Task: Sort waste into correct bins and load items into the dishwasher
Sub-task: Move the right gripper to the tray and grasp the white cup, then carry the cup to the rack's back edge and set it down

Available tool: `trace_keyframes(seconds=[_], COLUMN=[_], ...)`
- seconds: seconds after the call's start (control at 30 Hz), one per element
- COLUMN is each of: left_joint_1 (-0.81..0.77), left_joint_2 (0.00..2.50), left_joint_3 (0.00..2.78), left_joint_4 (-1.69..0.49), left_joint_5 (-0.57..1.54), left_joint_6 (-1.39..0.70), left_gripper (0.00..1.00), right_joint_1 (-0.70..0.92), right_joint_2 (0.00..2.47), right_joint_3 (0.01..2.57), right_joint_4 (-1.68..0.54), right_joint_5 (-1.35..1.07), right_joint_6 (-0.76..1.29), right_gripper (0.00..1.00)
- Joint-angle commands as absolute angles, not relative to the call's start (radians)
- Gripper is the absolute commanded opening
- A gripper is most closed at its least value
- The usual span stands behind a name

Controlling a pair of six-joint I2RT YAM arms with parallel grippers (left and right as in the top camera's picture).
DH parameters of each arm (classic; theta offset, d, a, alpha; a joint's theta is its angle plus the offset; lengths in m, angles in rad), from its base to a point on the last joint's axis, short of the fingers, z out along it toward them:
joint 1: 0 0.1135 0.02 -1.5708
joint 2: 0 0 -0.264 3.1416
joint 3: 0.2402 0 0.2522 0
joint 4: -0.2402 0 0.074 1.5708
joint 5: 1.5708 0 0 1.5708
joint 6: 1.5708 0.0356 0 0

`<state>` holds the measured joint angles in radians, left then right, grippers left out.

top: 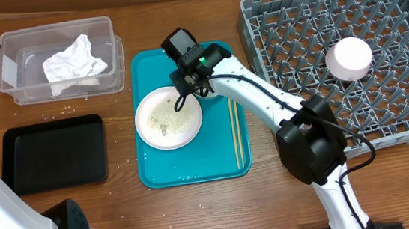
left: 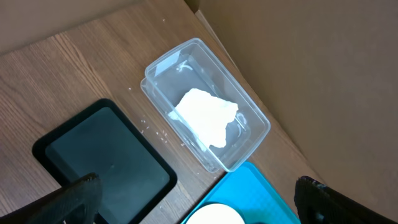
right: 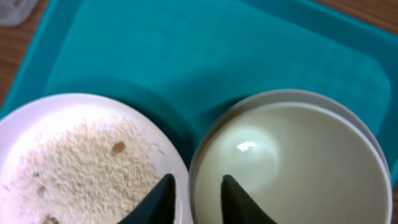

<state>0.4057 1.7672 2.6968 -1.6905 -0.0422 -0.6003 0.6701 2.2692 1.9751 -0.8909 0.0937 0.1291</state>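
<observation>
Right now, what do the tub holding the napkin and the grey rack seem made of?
The tub looks like clear glossy plastic: the table shows through its walls. The rack looks like matte grey moulded plastic, a pegged lattice.

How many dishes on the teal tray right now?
3: white plate with rice scraps in the middle of the tray, two stacked bowls beside it under the right gripper. The arm may hide more.

Robot lab w/ dish rack (top: 296, 45)

plate (right: 81, 162) just beside bowls (right: 292, 168) — narrow gap between, bare teal tray (right: 186, 56) beyond
</observation>
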Motion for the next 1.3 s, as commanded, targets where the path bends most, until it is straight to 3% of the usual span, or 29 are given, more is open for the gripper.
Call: trace_keyframes(seconds=[0.0,0.17,0.37,0.57,0.77,0.97,1.17,1.27], left_joint_1=[0.404,0.404,0.404,0.404,0.404,0.404,0.404,0.404], left_joint_2=[1.746,1.746,1.746,1.746,1.746,1.746,1.746,1.746], left_joint_3=[2.697,2.697,2.697,2.697,2.697,2.697,2.697,2.697], left_joint_4=[-1.689,-1.689,-1.689,-1.689,-1.689,-1.689,-1.689,-1.689], left_joint_5=[-0.052,-0.052,-0.052,-0.052,-0.052,-0.052,-0.052,-0.052], left_joint_6=[-0.606,-0.606,-0.606,-0.606,-0.606,-0.606,-0.606,-0.606], left_gripper=[1.00,1.00,1.00,1.00,1.00,1.00,1.00,1.00], right_joint_1=[0.667,0.667,0.638,0.454,0.088,-0.133,-0.244,-0.266], right_joint_2=[2.274,2.273,2.257,2.240,2.241,2.255,2.307,2.357], right_joint_3=[1.995,2.024,2.245,2.541,2.616,2.572,2.449,2.386], right_joint_4=[-0.906,-0.946,-1.097,-1.322,-1.446,-1.394,-1.184,-0.977], right_joint_5=[0.086,0.065,0.052,0.011,-0.367,-0.746,-1.222,-1.374], right_joint_6=[0.134,0.145,0.181,0.263,0.251,0.117,0.059,0.208], right_gripper=[0.17,0.04,0.04,0.04,0.04,0.04,0.04,0.04])
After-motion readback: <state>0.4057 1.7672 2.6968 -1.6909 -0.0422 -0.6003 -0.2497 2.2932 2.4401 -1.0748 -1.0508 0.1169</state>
